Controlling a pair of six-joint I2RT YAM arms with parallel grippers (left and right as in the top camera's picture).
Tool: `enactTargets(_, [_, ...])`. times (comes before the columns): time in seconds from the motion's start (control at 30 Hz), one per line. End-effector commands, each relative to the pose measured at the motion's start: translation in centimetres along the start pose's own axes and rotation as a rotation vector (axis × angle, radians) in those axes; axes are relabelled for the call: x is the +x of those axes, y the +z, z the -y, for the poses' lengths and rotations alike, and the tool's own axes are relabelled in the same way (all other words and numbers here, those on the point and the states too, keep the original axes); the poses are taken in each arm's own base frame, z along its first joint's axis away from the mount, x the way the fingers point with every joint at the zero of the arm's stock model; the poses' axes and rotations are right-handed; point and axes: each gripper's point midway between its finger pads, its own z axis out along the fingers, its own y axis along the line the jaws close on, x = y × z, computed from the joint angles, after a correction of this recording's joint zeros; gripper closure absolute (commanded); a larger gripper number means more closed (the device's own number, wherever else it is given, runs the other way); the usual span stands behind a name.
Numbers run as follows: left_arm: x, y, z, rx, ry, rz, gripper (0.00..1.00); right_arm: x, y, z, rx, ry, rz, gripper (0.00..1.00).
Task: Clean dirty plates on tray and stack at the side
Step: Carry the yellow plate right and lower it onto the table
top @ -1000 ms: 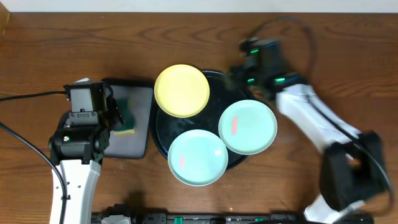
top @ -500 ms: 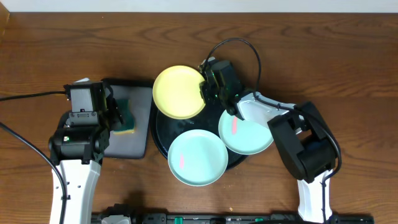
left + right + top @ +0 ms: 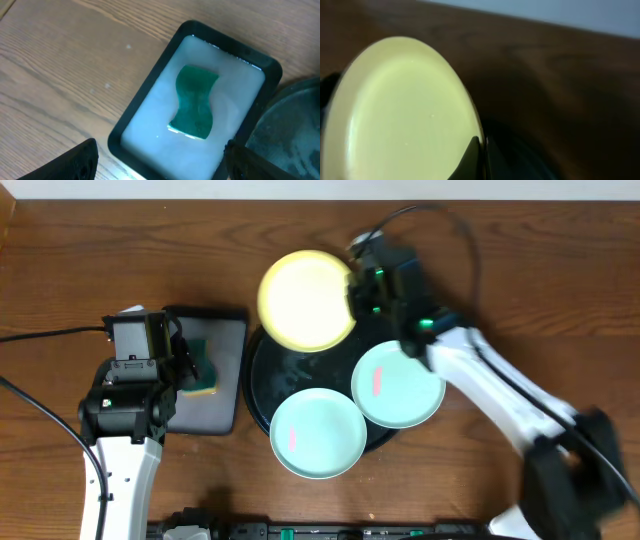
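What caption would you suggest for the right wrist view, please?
Right arm's fingers pinch the yellow plate by its rim, wooden table behind.

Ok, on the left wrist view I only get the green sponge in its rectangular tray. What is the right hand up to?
Observer: The right hand is shut on the rim of the yellow plate.
Reviewer: Where does that plate sit?
Observer: Over the far rim of the round black tray, partly above the table. It is lifted.
Reviewer: Any other plates?
Observer: Two mint-blue plates, each with a reddish smear, lie on the tray's near half and overhang its rim.
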Motion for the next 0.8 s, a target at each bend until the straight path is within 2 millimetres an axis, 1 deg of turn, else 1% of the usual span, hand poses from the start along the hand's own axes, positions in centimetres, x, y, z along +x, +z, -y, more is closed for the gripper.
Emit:
enactTargets(0.0, [-0.7, -0.4, -0.2, -0.009, -0.009, 0.02, 0.19, -2.1, -4.3, 4.0, 0.17, 0.026, 0.041, 0.99])
enactTargets(0.13, [-0.7, -0.4, -0.2, -0.009, -0.009, 0.02, 0.19, -1.9, -8.4, 6.3, 0.232, 0.061, 0.007, 0.99])
enactTargets(0.27, [-0.7, -0.4, -0.2, -0.009, -0.009, 0.02, 0.19, -1.4, -11.6, 9.1, 0.297, 0.106, -0.018, 0.99])
enactTargets(0.33, [-0.7, -0.4, -0.2, -0.009, -0.009, 0.02, 0.19, -1.0, -12.6, 11.1, 0.339, 0.14, -0.029, 0.99])
enactTargets(0.4, [-0.7, -0.4, -0.2, -0.009, -0.009, 0.02, 0.19, -0.3, -13.5, 13.4, 0.391, 0.184, -0.046, 0.99])
enactTargets(0.43, [-0.7, -0.4, -0.2, -0.009, -0.009, 0.02, 0.19, 0.2, -14.2, 15.2, 0.429, 0.228, -0.054, 0.99])
enactTargets(0.6, [-0.7, -0.4, -0.2, -0.009, -0.009, 0.02, 0.19, 2.3, -16.3, 20.6, 0.545, 0.372, -0.085, 0.99])
enactTargets(0.7, [-0.7, -0.4, -0.2, -0.009, -0.009, 0.02, 0.19, 4.1, -17.2, 22.9, 0.597, 0.437, -0.128, 0.99])
enactTargets(0.77, [-0.7, -0.4, -0.2, -0.009, -0.009, 0.02, 0.19, 5.6, -17.4, 24.0, 0.623, 0.47, -0.174, 0.99])
